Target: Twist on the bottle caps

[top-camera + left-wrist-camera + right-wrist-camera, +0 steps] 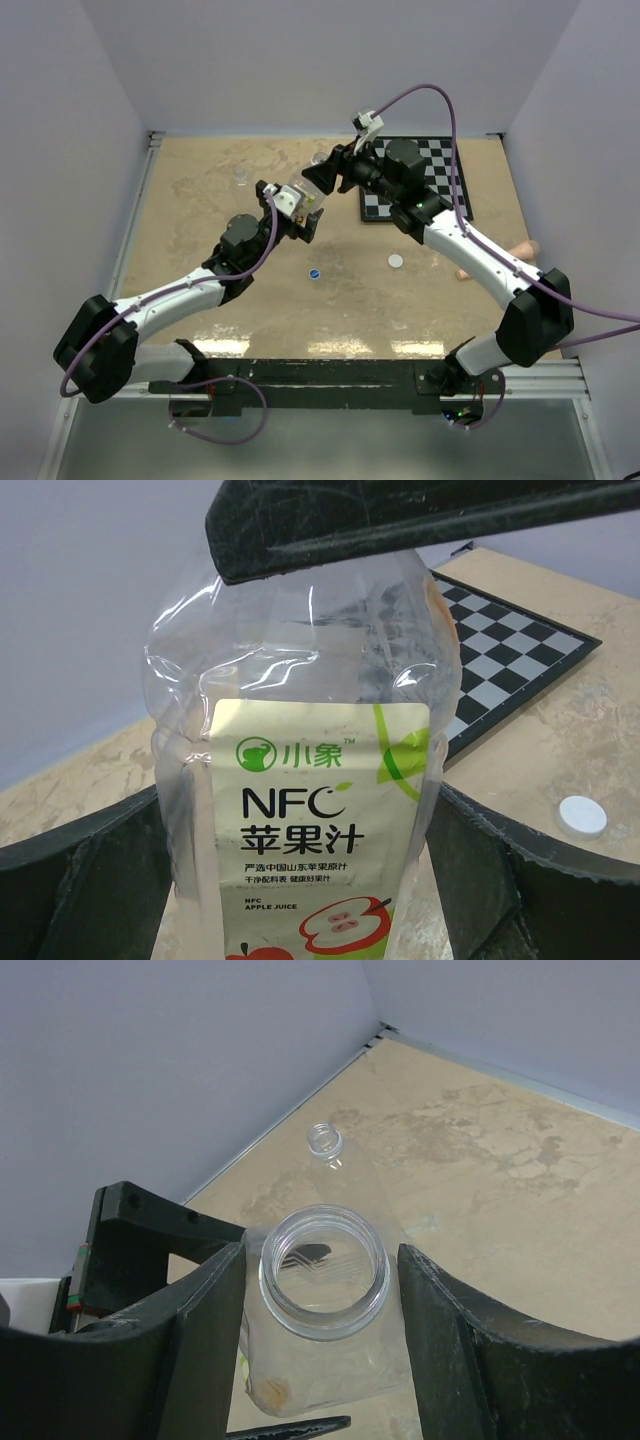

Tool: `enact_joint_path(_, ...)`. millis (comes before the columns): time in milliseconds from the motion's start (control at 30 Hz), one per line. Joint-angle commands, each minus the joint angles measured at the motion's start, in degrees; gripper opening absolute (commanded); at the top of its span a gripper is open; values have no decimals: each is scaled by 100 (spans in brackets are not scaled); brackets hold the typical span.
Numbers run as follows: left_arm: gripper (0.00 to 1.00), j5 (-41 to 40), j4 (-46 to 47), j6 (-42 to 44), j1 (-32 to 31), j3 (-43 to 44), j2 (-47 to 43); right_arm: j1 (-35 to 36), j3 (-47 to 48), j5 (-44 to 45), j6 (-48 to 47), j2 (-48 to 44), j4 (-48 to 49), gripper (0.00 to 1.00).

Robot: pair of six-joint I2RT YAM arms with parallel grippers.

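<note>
The taller bottle [306, 188], clear with a white label, hangs tilted above the table with its mouth uncapped. My right gripper [326, 177] is shut on its shoulder just under the neck [324, 1272], one finger pressed to each side. Lower down, my left gripper [303, 215] stands open, and the labelled body [320, 780] fills the gap between its fingers [500, 870]. The white cap [396, 261] and the blue cap [314, 272] lie loose on the table below. The shorter bottle [325, 1142] stands uncapped toward the far left [240, 176].
A black-and-white chessboard [440, 170] lies at the far right, behind my right arm. A pinkish stick [524, 248] pokes out from under that arm near the right wall. Walls close the table on three sides.
</note>
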Motion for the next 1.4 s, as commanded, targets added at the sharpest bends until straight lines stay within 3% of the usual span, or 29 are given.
enact_joint_path(0, 99, -96, 432, -77, -22, 147, 46, 34, 68, 51, 146, -328, 191, 3)
enact_joint_path(233, 87, -114, 493, -24, -22, 120, 63, 43, 24, 42, 164, -345, 183, 3)
enact_joint_path(433, 65, -35, 441, 37, -31, 129, -42, 43, -20, -11, 199, -328, 191, 4)
enact_joint_path(533, 49, -26, 300, 55, -31, 137, -156, 43, -46, -11, 190, -371, 200, 10)
enact_joint_path(600, 44, 26, 64, 72, -22, 199, -253, 43, -160, -20, 190, -485, 366, 27)
enact_joint_path(633, 41, 61, -120, 107, -13, 243, -332, 43, -221, -46, 216, -582, 446, 44)
enact_joint_path(733, 27, 132, -718, 222, -13, 392, -569, 43, -318, 94, 208, -819, 552, 78)
enact_joint_path(833, 19, 141, -1167, 318, -22, 410, -902, 43, -301, 313, 111, -1074, 456, 98)
enact_joint_path(1000, 5, 202, -1650, 380, -22, 138, -1527, 43, -327, 743, 32, -1566, 332, 99)
enact_joint_path(1067, 0, 351, -1922, 406, -5, 68, -1764, 43, -432, 1304, 468, -1768, 140, 99)
enact_joint_path(1233, 0, 1237, -2327, 573, -5, -205, -2423, 8, -573, 1869, 120, -2103, -729, 99)
enact_joint_path(1367, 0, 1993, -2810, 722, -5, -179, -2757, -10, -504, 2369, 154, -2016, -2090, 99)
